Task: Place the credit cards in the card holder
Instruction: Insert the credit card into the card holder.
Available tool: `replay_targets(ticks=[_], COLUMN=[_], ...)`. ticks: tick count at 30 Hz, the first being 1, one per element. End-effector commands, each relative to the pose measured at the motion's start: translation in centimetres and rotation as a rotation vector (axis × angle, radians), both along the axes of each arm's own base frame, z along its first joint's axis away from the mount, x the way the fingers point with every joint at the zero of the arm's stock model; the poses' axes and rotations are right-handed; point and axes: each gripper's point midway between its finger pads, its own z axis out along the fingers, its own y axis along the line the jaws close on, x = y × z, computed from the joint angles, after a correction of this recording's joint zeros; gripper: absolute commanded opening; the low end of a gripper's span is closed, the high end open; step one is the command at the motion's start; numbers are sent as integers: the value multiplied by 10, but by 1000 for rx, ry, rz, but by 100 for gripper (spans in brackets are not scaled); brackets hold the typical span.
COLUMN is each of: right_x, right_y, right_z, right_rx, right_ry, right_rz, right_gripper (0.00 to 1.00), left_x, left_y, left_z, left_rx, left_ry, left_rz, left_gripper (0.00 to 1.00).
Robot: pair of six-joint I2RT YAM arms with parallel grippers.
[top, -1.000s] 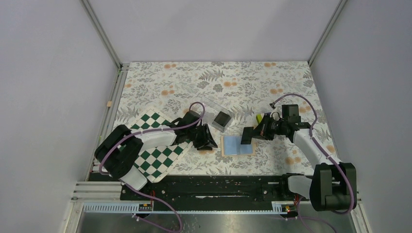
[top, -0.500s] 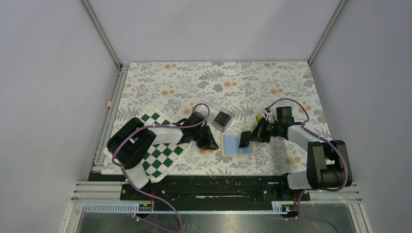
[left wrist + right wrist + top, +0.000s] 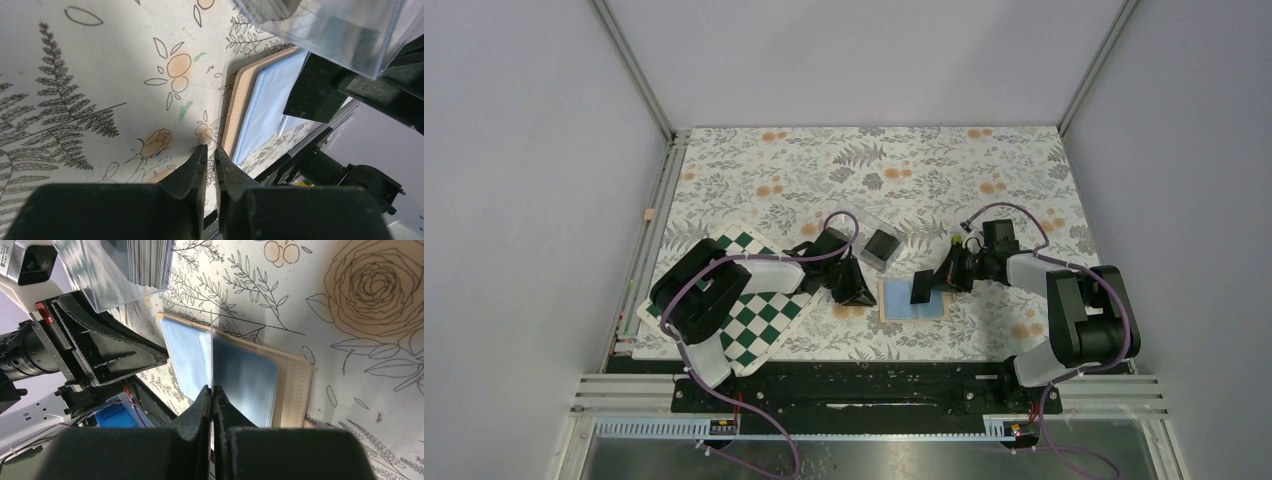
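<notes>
On the left lies the green-and-white chequered board (image 3: pixel 754 312), with the left arm stretched over it. The left gripper (image 3: pixel 855 292) has its fingers drawn together, with only a thin slit between them and nothing in it. Its tips are down at the table (image 3: pixel 824 170), just beside the left edge of the card holder (image 3: pixel 900 306), perhaps to stop it from sliding. Just behind stands the clear box (image 3: pixel 860 222), which holds a stack of cards (image 3: pixel 882 246) lying flat; how many I cannot tell. In the middle the card holder lies open and flat with its blue lining up, and I cannot make out any card in its pockets. Over it the right gripper (image 3: pixel 944 273) is clamped on one credit card (image 3: pixel 921 288), held on its edge above the lining; whether it touches, I cannot tell. I judge that the step in hand is the insertion of this card. The next move needs the lower edge to find the mouth of a pocket, then the card to lean flatter and slide in without pushing the holder away.
</notes>
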Motion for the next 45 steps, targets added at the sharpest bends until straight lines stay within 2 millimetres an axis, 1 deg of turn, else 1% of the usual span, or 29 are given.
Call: replay_targets(ticks=[1, 9, 12, 15, 22, 27, 32, 40, 45], right_x=[14, 9, 6, 3, -16, -24, -33, -32, -35], right_y=[6, 14, 18, 18, 14, 16, 15, 17, 18], right_z=[2, -1, 1, 3, 2, 4, 1, -2, -6], right_rx=[7, 1, 10, 11, -3, 20, 12, 20, 5], right_ry=[-61, -43, -34, -34, 42, 72, 118, 151, 193], right_rz=[20, 48, 53, 49, 50, 60, 62, 86, 96], right_gripper=[0, 0, 0, 0, 0, 0, 0, 0, 0], left_x=[8, 8, 7, 7, 9, 11, 9, 9, 9], left_y=[-11, -13, -13, -12, -12, -12, -10, -13, -13], left_z=[5, 3, 0, -1, -4, -4, -6, -7, -6], left_rx=[-20, -21, -18, -10, 14, 15, 33, 35, 43], left_ry=[-22, -11, -5, -5, -6, -16, -6, -8, -7], left_rz=[-11, -20, -22, -21, -29, -34, -35, -52, -56], left_gripper=[11, 9, 6, 5, 4, 4, 3, 3, 3])
